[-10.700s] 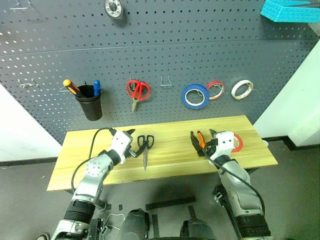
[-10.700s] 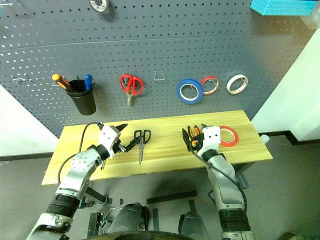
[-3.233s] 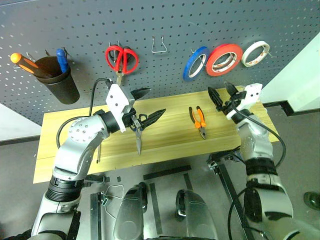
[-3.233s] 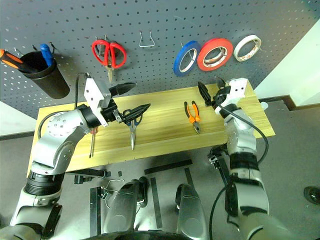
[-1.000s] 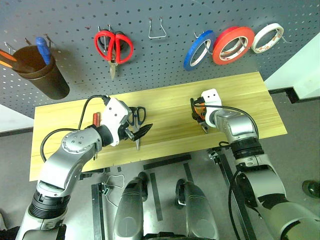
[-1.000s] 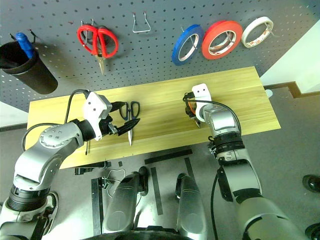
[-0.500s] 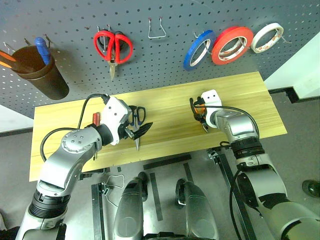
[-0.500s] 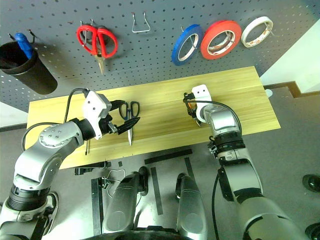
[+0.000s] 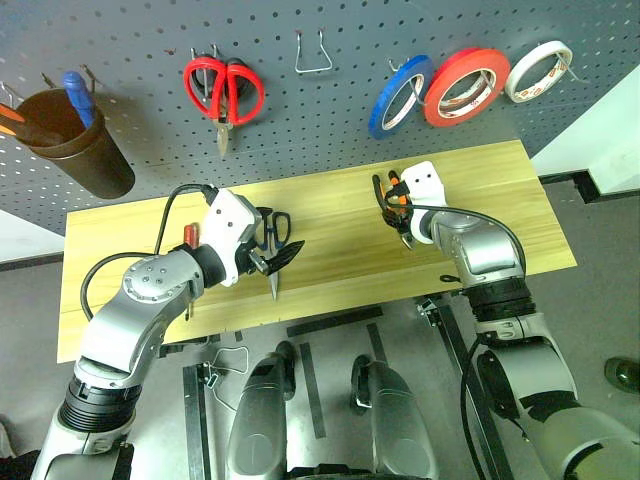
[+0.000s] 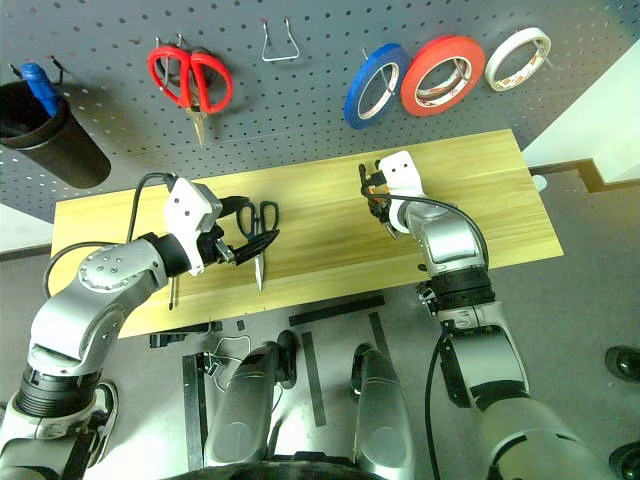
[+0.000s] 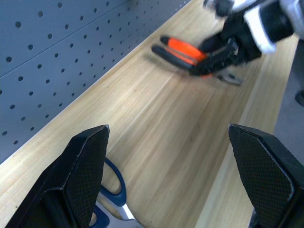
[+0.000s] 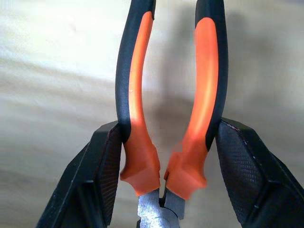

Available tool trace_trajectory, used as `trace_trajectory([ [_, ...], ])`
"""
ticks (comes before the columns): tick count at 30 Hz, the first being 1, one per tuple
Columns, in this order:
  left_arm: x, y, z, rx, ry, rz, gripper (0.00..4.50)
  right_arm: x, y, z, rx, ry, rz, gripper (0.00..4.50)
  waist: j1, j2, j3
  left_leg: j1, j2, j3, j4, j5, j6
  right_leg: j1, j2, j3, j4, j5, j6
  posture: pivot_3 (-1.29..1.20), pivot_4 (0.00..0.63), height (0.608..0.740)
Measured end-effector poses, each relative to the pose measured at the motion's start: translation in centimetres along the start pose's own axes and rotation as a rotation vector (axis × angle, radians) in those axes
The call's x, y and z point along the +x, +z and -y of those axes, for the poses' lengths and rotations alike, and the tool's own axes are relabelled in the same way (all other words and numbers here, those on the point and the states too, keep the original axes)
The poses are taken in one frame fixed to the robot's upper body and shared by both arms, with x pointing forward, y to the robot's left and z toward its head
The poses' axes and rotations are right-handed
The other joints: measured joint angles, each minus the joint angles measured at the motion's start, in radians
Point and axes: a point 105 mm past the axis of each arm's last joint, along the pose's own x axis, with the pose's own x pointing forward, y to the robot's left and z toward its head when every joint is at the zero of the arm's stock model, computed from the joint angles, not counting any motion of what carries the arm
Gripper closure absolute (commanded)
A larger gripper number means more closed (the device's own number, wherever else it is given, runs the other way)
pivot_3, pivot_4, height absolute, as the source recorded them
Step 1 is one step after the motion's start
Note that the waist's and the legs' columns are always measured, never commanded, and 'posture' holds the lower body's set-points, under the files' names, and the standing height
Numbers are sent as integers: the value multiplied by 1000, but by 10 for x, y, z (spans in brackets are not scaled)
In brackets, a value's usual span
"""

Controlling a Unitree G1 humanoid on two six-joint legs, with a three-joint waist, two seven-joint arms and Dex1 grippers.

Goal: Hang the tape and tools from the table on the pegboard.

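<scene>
Pliers (image 9: 394,196) now off the table (image 9: 330,215) w/ handles tipped up toward the pegboard (image 9: 300,110); a sec ago they lay flat under the right gripper (image 9: 390,200). R gripper is clamped narrow on the pliers: in the right wrist view each finger (image 12: 102,175) presses the outside of an orange-and-black handle near the pivot, metal head down between the fingers, handles running away from the cam. Left wrist view also shows the pliers lifted, a blurred shadow on the wood under them.

Left gripper (image 9: 275,250) hasn't shifted: fingers spread wide, holding nothing, hovering well above the table near the dark-handled scissors (image 9: 273,240). Scissors lie flat on the table, left of centre, handles toward the pegboard, blades toward the near edge. Part of a blue-black handle loop shows between the L fingers (image 11: 76,180) in the left wrist view.

Small screwdriver w/ red handle (image 9: 189,236) lies on the table behind the L forearm, mostly hidden.

Red tape (image 9: 465,88) already hangs on the pegboard, between the blue roll (image 9: 400,96) and the white roll (image 9: 538,72). Red-handled scissors (image 9: 224,92) hang further left, an empty wire hook (image 9: 313,55) between them and the blue roll. Dark cup (image 9: 75,155) w/ blue and orange handles sticking out sits on the board at far left.
</scene>
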Motion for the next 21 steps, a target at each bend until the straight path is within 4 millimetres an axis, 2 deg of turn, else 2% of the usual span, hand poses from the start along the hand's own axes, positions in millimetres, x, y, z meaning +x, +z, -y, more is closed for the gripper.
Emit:
trace_trajectory([
  [7, 3, 2, -2, 7, -3, 19, 330, -38, 28, -2, -17, 24, 125, 1887, 1, 0, 0, -1, 0, -1, 0, 0, 0, 0, 0, 0, -1, 0, 0, 96, 371, 740],
  [16, 9, 5, -6, 11, -21, 54, 330, -86, 36, -28, -74, 195, 259, 1887, 0, -1, -1, -1, -1, -1, 1, 0, 0, 0, 0, -1, 0, 0, 0, 89, 334, 740],
  [21, 13, 9, -8, 17, -27, 81, 330, -117, 61, -36, -94, 282, 432, 1887, 0, -2, -2, -1, -2, -1, 2, 0, 0, 0, 0, -1, 0, 0, 0, 86, 319, 740],
])
